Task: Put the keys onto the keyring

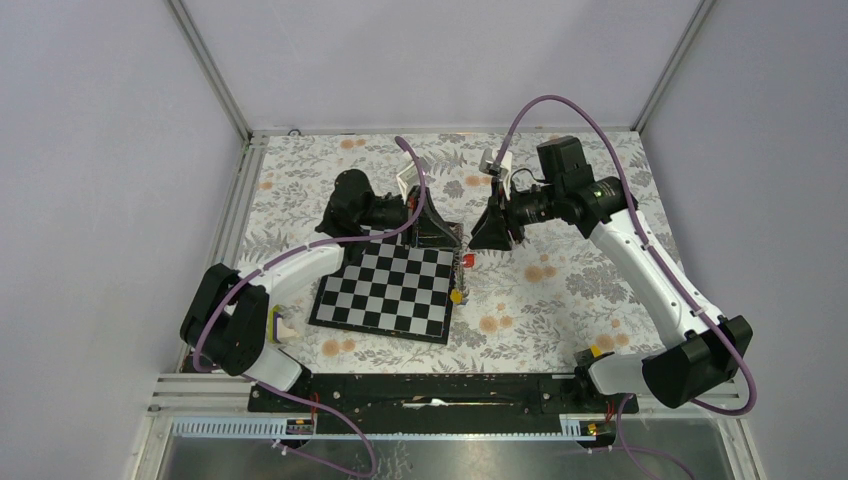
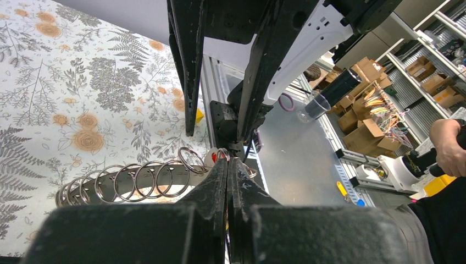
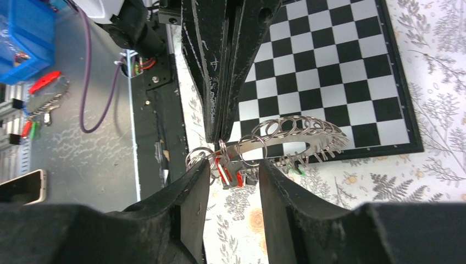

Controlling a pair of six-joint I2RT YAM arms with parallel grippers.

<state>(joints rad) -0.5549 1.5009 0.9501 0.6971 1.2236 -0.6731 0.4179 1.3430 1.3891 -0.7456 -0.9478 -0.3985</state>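
While our left gripper (image 2: 227, 164) stays out of nothing and simply clamps tight on the keyring (image 3: 299, 131) beside the corner of the chessboard (image 3: 329, 60), we see our right gripper (image 3: 233, 179) standing released, jaws apart around a red-tagged key (image 3: 222, 169) hanging at the ring's end.

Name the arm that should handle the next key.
Right. The right pincer is open astride the red-tagged key at the keyring, which the left pincer clamps shut.
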